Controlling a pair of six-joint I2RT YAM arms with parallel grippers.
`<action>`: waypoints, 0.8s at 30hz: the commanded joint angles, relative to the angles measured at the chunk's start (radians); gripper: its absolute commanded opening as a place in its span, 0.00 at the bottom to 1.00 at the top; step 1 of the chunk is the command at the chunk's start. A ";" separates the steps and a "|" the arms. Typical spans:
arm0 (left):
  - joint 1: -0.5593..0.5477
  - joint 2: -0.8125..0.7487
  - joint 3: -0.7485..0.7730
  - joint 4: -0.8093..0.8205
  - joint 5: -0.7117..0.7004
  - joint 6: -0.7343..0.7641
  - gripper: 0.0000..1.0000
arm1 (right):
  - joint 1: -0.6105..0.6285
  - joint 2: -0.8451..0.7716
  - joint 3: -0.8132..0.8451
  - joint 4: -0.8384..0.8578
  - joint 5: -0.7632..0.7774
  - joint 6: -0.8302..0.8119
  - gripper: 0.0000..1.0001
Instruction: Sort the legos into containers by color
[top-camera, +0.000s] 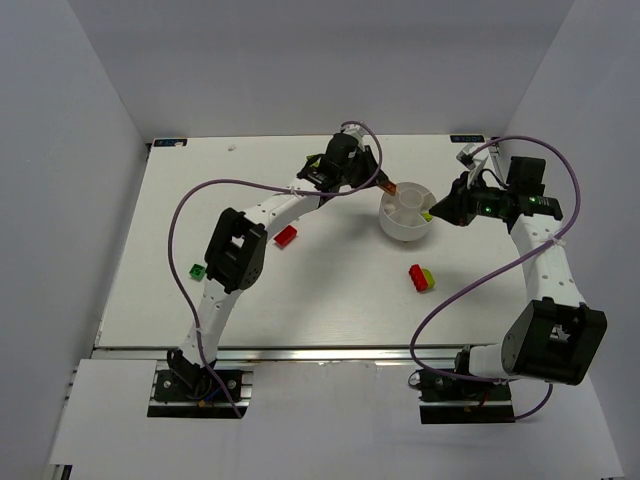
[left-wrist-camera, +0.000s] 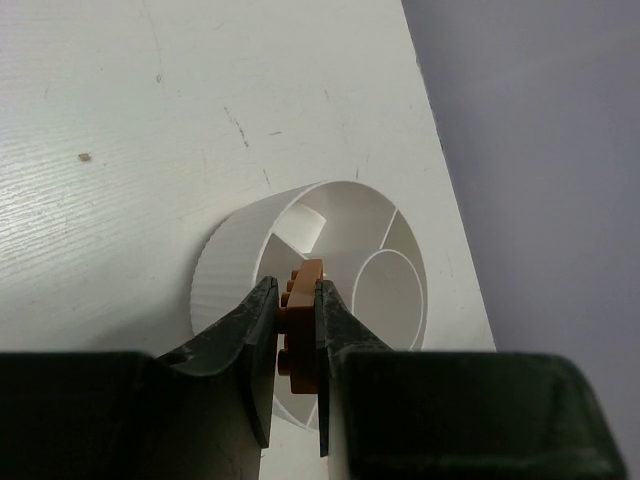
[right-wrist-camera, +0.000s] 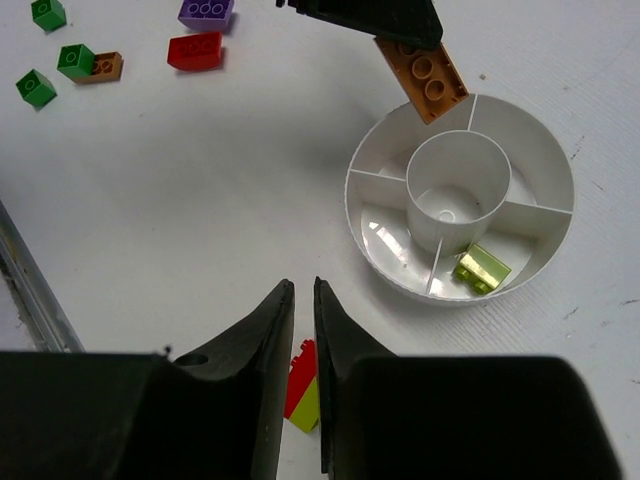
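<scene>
Pinching an orange lego (left-wrist-camera: 298, 330) edge-on between its pressed-in pads, the left gripper (top-camera: 383, 183) hangs at the far-left rim of the white bowl (top-camera: 404, 235). The bowl sits right of the middle of the table (top-camera: 330, 310), toward the far side. Only the left wrist view shows that grip close up, with an open wedge of the bowl just under the brick; none of the loose bricks appear in it.

The right gripper (right-wrist-camera: 303, 288) is at the bowl's right side. Its jaws are parted by a thin slit with nothing between them, a detail too small to read in the top view.

The right wrist view looks into the bowl: a yellow-green lego (right-wrist-camera: 482, 268) lies in one wedge, just beside the central cup (right-wrist-camera: 458, 190). It also shows a loose group to the bowl's left: a purple lego (right-wrist-camera: 205, 12), a red lego (right-wrist-camera: 195, 50), three green legos (right-wrist-camera: 35, 88) and a small brown-orange lego (right-wrist-camera: 105, 67) touching one of the green ones. From above, the left arm covers most of that group.

A joined red and yellow-green pair (top-camera: 421, 277) lies near of the bowl. It is plain from above and half hidden under the fingers in the right wrist view.
</scene>
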 joint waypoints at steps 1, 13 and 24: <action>-0.010 0.005 0.036 -0.016 0.016 -0.002 0.07 | -0.002 0.001 -0.002 0.023 -0.002 0.004 0.20; -0.032 0.024 0.062 -0.060 0.013 0.006 0.52 | -0.001 0.003 -0.002 0.019 0.016 -0.008 0.28; -0.032 -0.076 0.064 -0.100 -0.045 0.053 0.51 | 0.013 0.012 -0.004 -0.102 0.058 -0.144 0.44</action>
